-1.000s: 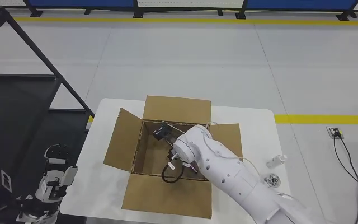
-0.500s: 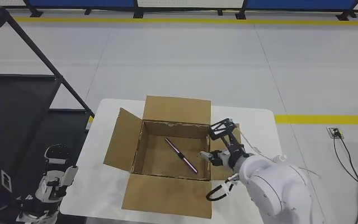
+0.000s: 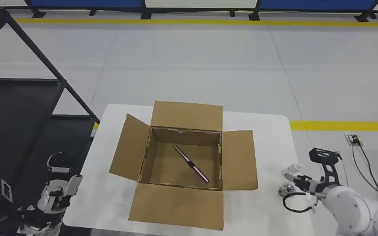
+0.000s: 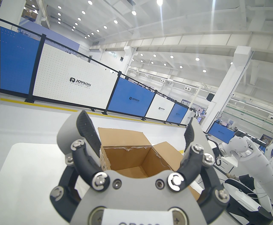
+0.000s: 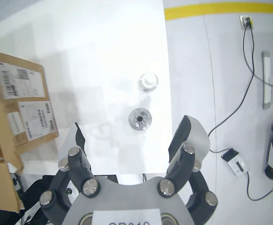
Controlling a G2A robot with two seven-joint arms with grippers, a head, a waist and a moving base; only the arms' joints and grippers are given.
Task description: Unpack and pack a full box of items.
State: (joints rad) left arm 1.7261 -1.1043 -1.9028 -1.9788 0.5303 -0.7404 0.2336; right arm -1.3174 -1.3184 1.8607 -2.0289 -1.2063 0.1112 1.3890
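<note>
Brown cardboard box (image 3: pixel 180 203), open, in the middle of the white table (image 3: pixel 269 135).
A thin dark stick (image 3: pixel 191 163) lies inside; left gripper (image 4: pixel 137 119) and right gripper (image 5: pixel 131 123) gape wide, holding nothing.

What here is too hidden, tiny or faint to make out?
Thin rod in the cardboard box: top view, too small to identify.
Clear bottle: right wrist view, faint against the white table.
Box floor: left wrist view, mostly hidden behind the left gripper.

pale grey floor (image 3: pixel 207 65) crossed by yellow lines (image 3: pixel 333 125); blue and white partition panels (image 4: pixel 72 85) along one side; white ceiling (image 4: pixel 170 32) with rows of round lamps (image 4: pixel 134 13); several white columns (image 4: pixel 231 81).
</note>
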